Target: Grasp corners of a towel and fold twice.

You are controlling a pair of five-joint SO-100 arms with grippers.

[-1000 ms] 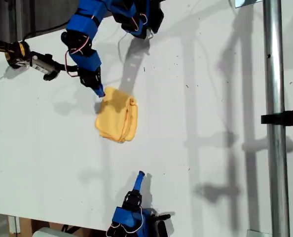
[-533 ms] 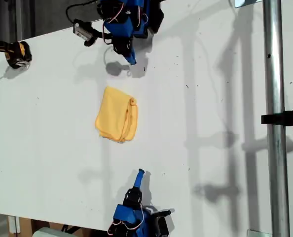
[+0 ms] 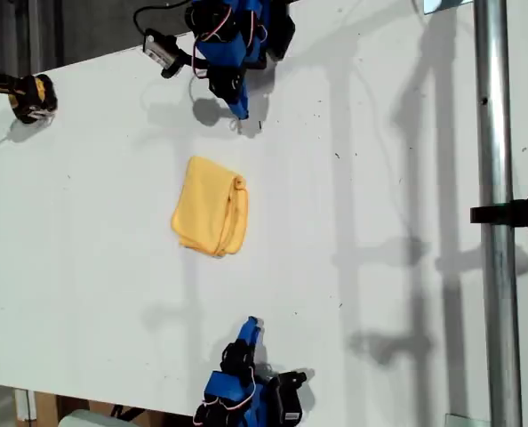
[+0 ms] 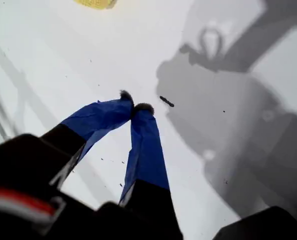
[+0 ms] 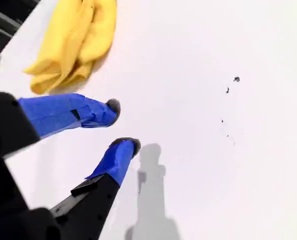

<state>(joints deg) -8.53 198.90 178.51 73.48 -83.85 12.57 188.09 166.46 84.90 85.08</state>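
Towel (image 3: 211, 206) lies on the white tabletop (image 3: 380, 178) as a small compact packet, well in from every tabletop edge and a bit toward the exterior view's left of the middle. Stacked layers show along the side of the packet facing the exterior view's right, so both folds look done; that is a judgement from the layering. The packet is a little rumpled and its outline is not square. Single corners can't be told apart in the bundle. Nothing obvious is left except maybe tidying, and neither pincer is on the cloth. My first pincer (image 4: 136, 107) is clenched, tips pressed together with nothing between them. It hangs over bare tabletop by a small dark speck (image 4: 166, 101), and only a sliver of towel shows far off in the first wrist view. My second pincer (image 5: 121, 125) is released, with a moderate gap between its jaws, holding nothing and touching nothing. It is over bare tabletop, near the towel but clear of it. In the exterior view one arm sits by the tabletop's far edge and the other by its near edge, with the towel between them and apart from both.
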